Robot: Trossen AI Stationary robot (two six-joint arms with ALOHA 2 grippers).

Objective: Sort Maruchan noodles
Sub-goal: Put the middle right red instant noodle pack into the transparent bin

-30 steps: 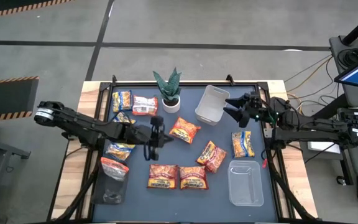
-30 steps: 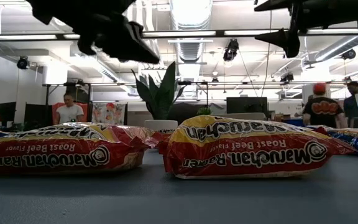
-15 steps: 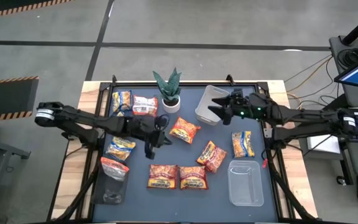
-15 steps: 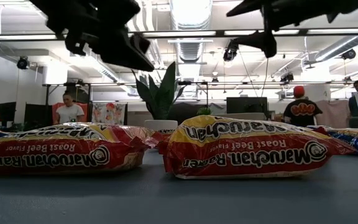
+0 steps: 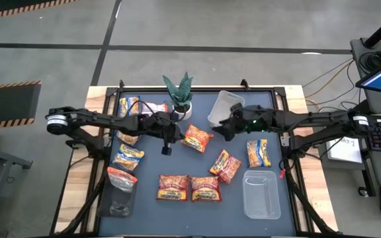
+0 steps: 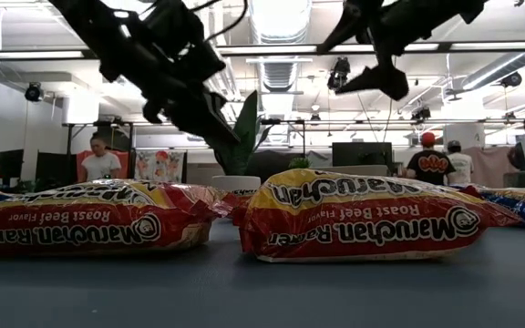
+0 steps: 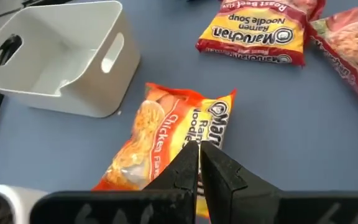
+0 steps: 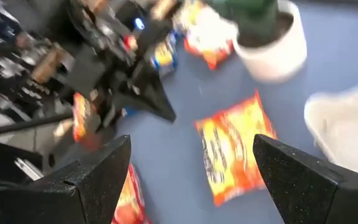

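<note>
Orange packet, landmark: the orange chicken-flavour packet (image 5: 196, 138) lies flat on the blue-grey table mat (image 5: 233, 198) near mid-table; all places below are given from it.
Left gripper: the left gripper (image 5: 167, 147) hangs just left of the orange chicken-flavour packet, jaws pressed together and empty; in its wrist view the packet lies directly beyond the closed tips.
Change, left arm: over the last second it has sunk a little and shifted slightly toward the table back, toward the packet.
Potted plant: the potted plant (image 5: 181, 99) stands just behind and left of the packet.
White bin: the white bin (image 5: 223, 110) sits behind and to the right of it.
Right gripper: the right gripper (image 5: 223, 127) hovers just right of the packet, jaws spread wide with nothing between them.
Change, right arm: it has travelled leftward across the white bin toward the packet.
Other noodle packets: the remaining packets (image 5: 190, 188) lie scattered left, right and in front of it.
Clear bin: the clear bin (image 5: 261, 194) lies well to the right and in front, with nothing in it.
Meaning: the right arm, being open, will probably take the other packet just in front and to the right of this one.
</note>
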